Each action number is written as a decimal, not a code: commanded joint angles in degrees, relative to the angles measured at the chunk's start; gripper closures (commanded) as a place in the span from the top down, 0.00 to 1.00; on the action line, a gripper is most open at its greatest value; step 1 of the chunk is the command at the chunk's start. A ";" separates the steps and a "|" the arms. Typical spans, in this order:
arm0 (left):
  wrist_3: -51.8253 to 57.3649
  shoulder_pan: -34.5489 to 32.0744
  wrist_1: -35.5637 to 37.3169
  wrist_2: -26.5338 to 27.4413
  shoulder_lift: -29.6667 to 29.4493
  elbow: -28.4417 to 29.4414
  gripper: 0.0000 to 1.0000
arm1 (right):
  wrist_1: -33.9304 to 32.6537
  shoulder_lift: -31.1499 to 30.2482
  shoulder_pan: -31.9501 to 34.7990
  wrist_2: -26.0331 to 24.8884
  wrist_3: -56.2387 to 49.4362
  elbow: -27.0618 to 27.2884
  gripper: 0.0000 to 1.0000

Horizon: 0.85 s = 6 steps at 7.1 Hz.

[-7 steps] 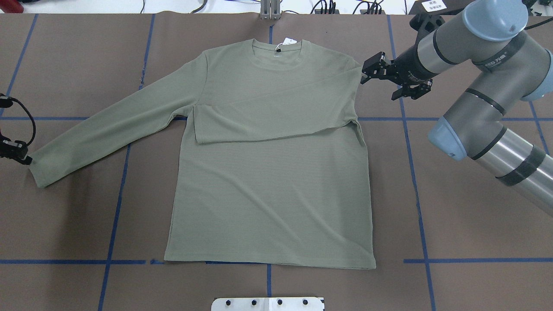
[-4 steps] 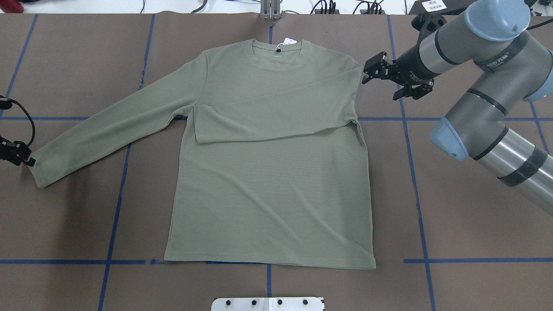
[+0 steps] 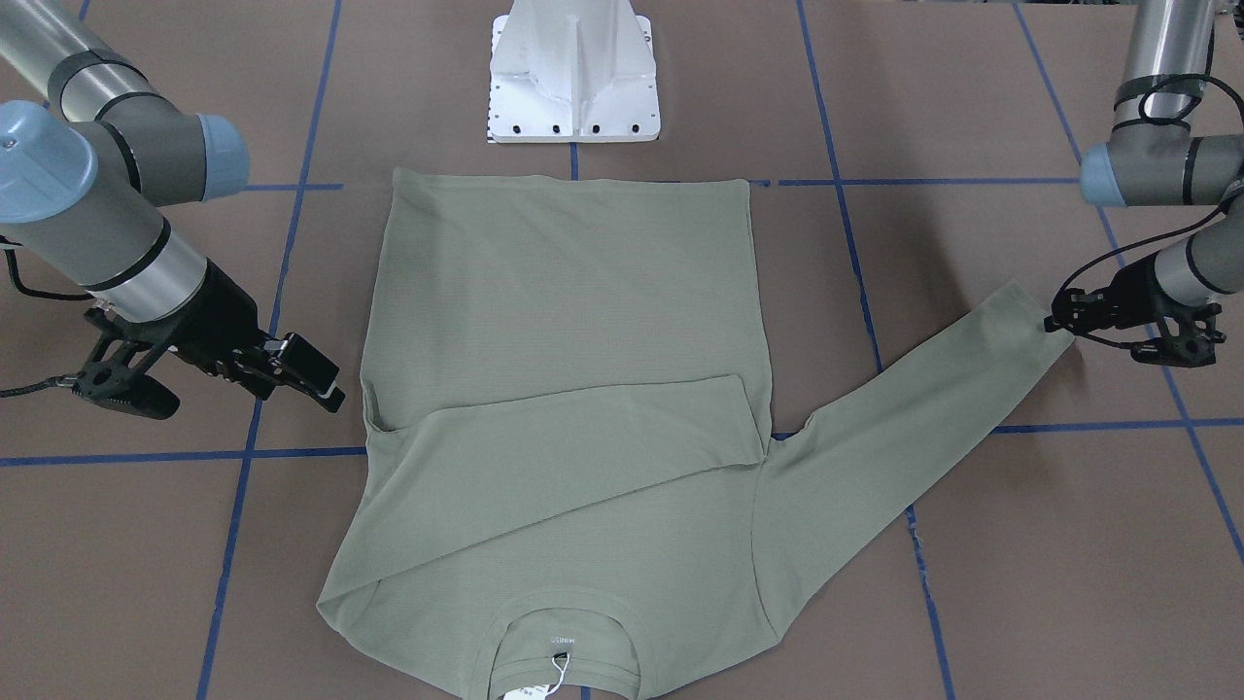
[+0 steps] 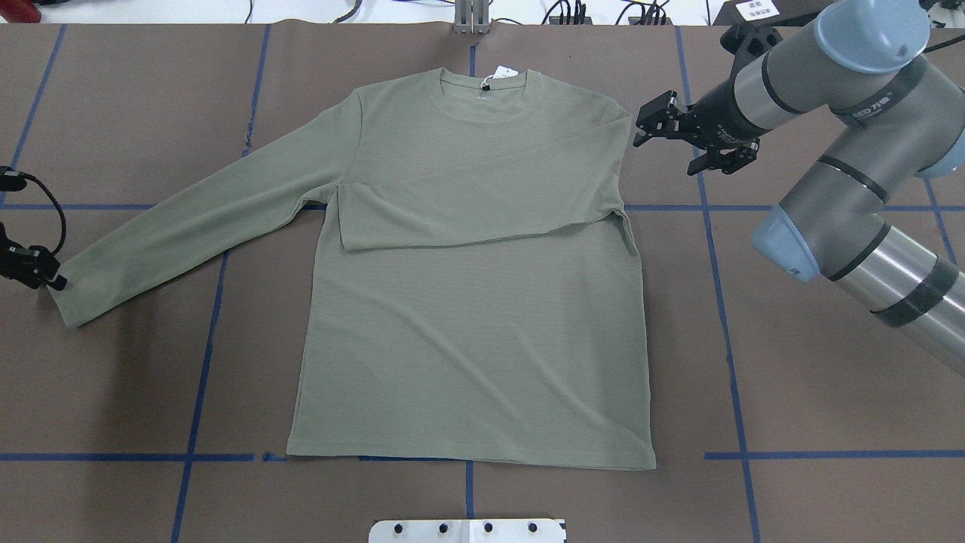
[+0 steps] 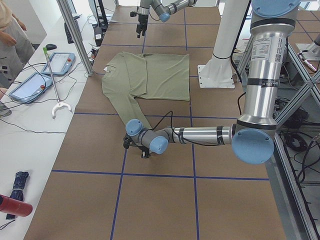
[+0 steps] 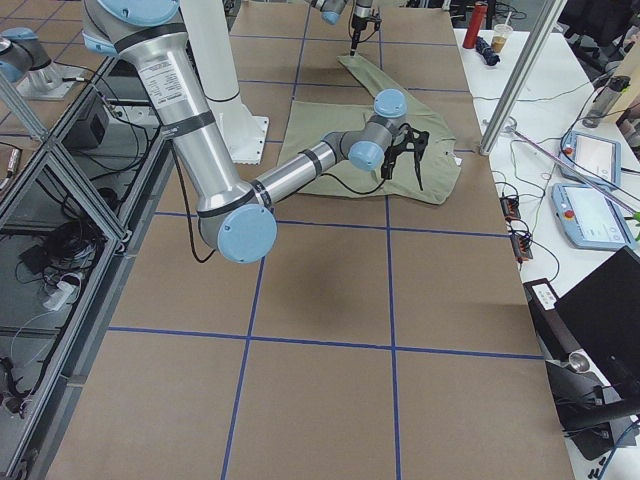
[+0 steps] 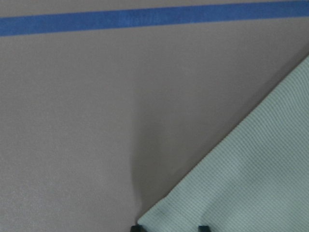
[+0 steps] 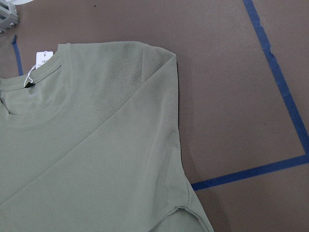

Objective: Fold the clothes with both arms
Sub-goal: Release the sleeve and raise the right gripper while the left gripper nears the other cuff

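The sage-green shirt lies flat on the brown table, neck and white hang tag at the far edge. One sleeve is folded across the chest. The other sleeve stretches out, with its cuff at my left gripper. In the left wrist view the gripper's two tips stand apart, either side of the cuff corner. My right gripper is open and empty, raised beside the shirt's shoulder.
The white pedestal base stands at the near edge behind the shirt's hem. Blue tape lines cross the table. A metal post stands past the collar. Tablets and a person are beyond the far edge.
My left gripper has opened partway at the cuff corner. My right gripper has stayed beside the shoulder. The shirt has not moved.
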 commanded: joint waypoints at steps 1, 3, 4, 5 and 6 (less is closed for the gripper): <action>-0.06 0.00 0.01 0.29 -0.10 0.11 0.54 | 0.00 0.05 -0.08 0.01 0.00 0.06 0.99; -0.06 0.00 0.01 0.38 -0.10 0.11 0.57 | 0.00 -0.04 -0.08 0.01 0.09 0.06 0.99; -0.06 0.00 0.01 0.38 -0.10 0.11 0.57 | 0.00 -0.12 -0.08 0.01 0.00 0.06 0.99; -0.06 0.09 0.01 0.38 -0.19 0.11 0.56 | 0.00 -0.12 0.01 0.01 0.09 0.06 0.99; -0.06 0.35 0.01 0.38 -0.19 0.11 0.54 | 0.00 -0.12 0.10 0.01 0.00 0.06 0.99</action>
